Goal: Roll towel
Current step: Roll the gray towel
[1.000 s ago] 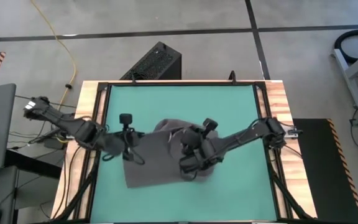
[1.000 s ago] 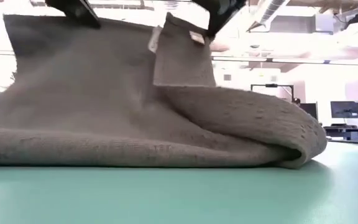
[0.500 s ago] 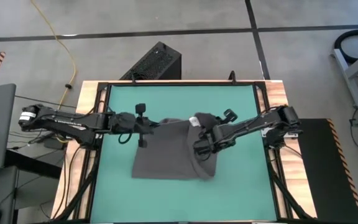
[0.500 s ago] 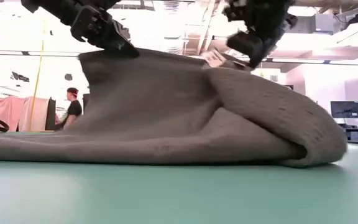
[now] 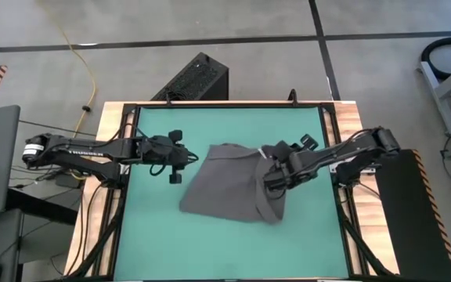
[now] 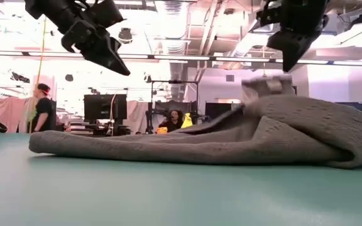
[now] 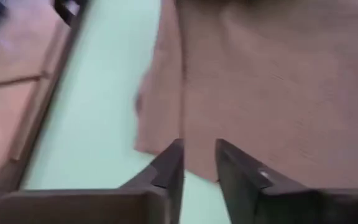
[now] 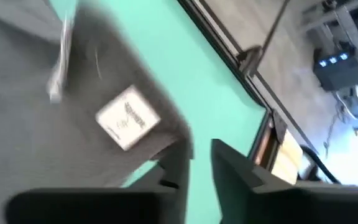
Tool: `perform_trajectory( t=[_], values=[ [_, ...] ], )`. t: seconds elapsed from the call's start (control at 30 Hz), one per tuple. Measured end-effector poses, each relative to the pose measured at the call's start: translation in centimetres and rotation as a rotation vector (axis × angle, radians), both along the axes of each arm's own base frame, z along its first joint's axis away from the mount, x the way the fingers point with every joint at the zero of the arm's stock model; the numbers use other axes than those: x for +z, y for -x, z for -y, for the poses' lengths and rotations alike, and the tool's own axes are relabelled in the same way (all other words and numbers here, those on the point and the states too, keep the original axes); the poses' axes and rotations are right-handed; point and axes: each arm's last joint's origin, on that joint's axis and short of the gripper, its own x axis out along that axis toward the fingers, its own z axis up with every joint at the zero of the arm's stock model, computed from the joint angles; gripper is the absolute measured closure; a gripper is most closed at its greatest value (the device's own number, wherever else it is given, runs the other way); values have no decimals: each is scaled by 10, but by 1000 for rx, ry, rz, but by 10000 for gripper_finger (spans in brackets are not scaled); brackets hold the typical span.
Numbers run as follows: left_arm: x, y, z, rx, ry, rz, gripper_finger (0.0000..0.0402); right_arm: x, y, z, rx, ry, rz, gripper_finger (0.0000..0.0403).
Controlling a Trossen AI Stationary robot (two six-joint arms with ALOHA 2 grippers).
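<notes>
The dark charcoal-grey towel (image 5: 233, 188) lies on the green mat (image 5: 225, 125), a little right of the middle. Its right side is doubled over into a thick fold (image 6: 307, 135). Its white label (image 8: 128, 117) lies face up near the far right corner. My left gripper (image 5: 186, 160) hovers above the towel's left far corner, its fingers a little apart and empty (image 7: 199, 162). My right gripper (image 5: 272, 176) hovers above the folded right side, also a little open and empty (image 8: 199, 162). In the low view both grippers (image 6: 121, 68) (image 6: 288, 63) are clear above the cloth.
The mat is framed by black rails and a wooden table edge (image 5: 112, 157). Bare mat lies on the near side (image 5: 225, 251) and the far side of the towel. People and desks show in the room behind (image 6: 43, 110).
Both grippers have carried the towel's raised edge toward the far edge and down, and the right one has also gone toward the right edge. Both have let go and opened. The towel has dropped from standing up to lying low on the mat, shifted rightward.
</notes>
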Motion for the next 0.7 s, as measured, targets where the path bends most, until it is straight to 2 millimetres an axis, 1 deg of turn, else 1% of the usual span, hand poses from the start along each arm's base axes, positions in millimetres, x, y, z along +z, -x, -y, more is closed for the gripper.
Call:
perform_trajectory(
  t=[0.07, 0.17, 0.23, 0.3, 0.37, 0.43, 0.5, 0.57, 0.63, 0.7],
  values=[
    [1, 2, 3, -40, 79, 9, 285, 6, 3, -1, 43, -12, 16, 262],
    [4, 6, 11, -163, 236, 21, 243, 20, 12, -5, 125, 5, 69, 222],
    [3, 11, 17, -202, 329, -11, 224, 31, 22, -7, 133, 13, 160, 205],
    [0, 18, 26, -222, 391, -82, 215, 42, 32, -12, 126, -64, 280, 194],
    [-5, 24, 40, -251, 399, -162, 213, 49, 38, -25, 182, -172, 365, 187],
    [-14, 30, 54, -260, 355, -217, 215, 52, 38, -45, 300, -229, 413, 186],
    [-19, 34, 69, -263, 280, -236, 218, 51, 35, -66, 445, -235, 420, 187],
    [-22, 36, 82, -267, 210, -235, 220, 44, 28, -88, 572, -221, 391, 192],
    [-25, 38, 95, -263, 145, -235, 220, 32, 18, -107, 630, -209, 376, 198],
    [-28, 38, 106, -251, 105, -218, 220, 14, 3, -120, 632, -203, 354, 203]
  ],
)
